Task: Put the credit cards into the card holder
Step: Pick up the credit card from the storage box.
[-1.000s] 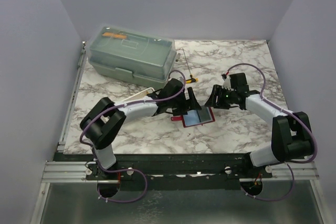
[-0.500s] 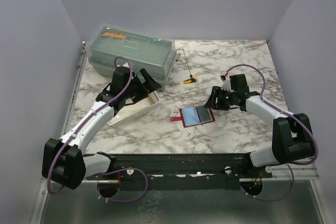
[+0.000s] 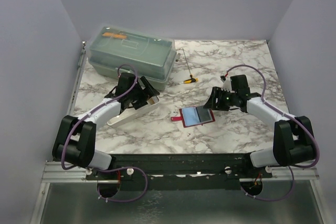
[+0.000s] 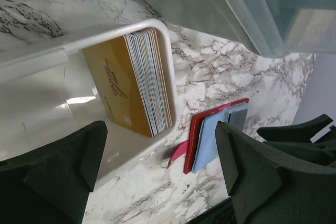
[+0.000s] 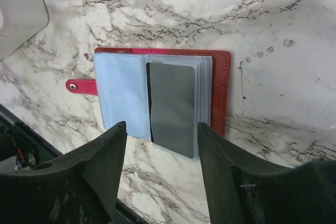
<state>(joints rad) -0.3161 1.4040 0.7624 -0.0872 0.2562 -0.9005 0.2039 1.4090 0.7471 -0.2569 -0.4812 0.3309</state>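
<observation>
The red card holder [image 3: 197,115] lies open on the marble, its clear sleeves up. One dark grey credit card [image 5: 170,103] sits in a sleeve of the card holder [image 5: 220,90]. A stack of credit cards [image 4: 149,82], yellow face outward, stands on edge in the white tray [image 4: 52,103]. My left gripper [image 4: 163,169] is open just above that tray's end, with nothing between its fingers; the card holder [image 4: 212,137] shows beyond. My right gripper [image 5: 160,156] hangs open over the card holder's near edge and holds nothing. From above, the left gripper [image 3: 146,92] is over the tray [image 3: 126,114] and the right gripper [image 3: 212,100] is at the holder's right.
A grey-green lidded plastic box [image 3: 131,53] stands at the back left, right behind the tray. A small yellow-handled tool [image 3: 189,80] lies on the marble behind the card holder. Grey walls close in the table on three sides.
My left arm swung from the card holder back to the white tray, and its jaws opened wider. The right arm and the card holder stayed put.
</observation>
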